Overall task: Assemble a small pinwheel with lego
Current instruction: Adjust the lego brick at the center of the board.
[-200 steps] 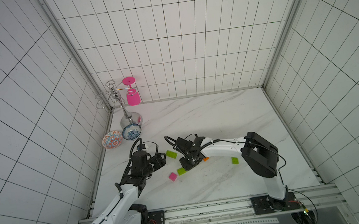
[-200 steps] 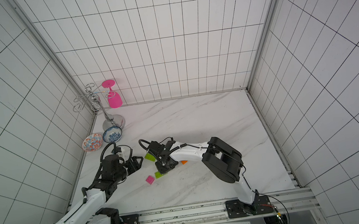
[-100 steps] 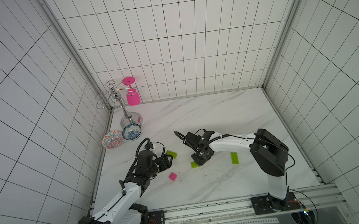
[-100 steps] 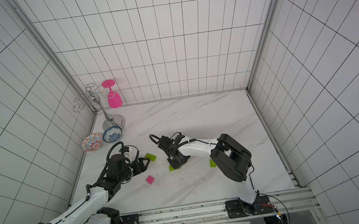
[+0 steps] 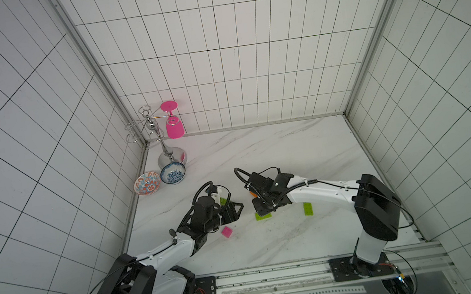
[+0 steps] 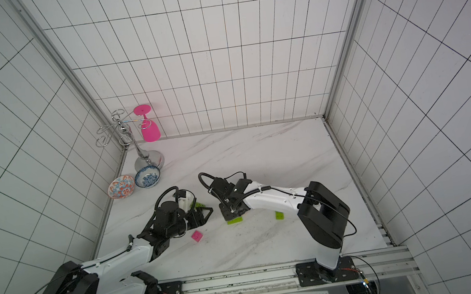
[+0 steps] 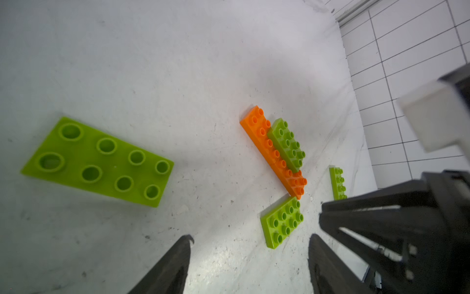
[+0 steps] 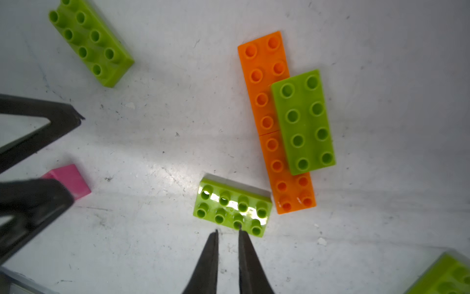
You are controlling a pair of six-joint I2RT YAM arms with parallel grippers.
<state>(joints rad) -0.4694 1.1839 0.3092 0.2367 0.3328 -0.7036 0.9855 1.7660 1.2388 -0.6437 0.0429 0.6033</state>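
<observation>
Marble table [image 5: 291, 152]: arms hide orange bar [image 8: 273, 122] (top views).

We see a big lime-green brick [image 7: 98, 161] lying alone on the table [image 7: 165, 63], and further an orange bar [image 7: 273, 152] carrying another green brick [image 7: 287, 143].

- 4 lime-green bricks [image 8: 303, 121] [image 8: 232, 209] [image 8: 90, 38] [image 8: 443, 276] were visible.
- 2 orange bricks [image 8: 262, 76] [image 8: 292, 193] lay end to end.
- 1 pink brick [image 8: 70, 179].
- 2 patterned bowls [image 5: 147, 183] [image 5: 173, 173].
- 1 pink goblet [image 5: 174, 126].
- 1 metal rack [image 5: 162, 145].
- 2 arms [image 5: 164, 251] [image 5: 322, 196].
</observation>
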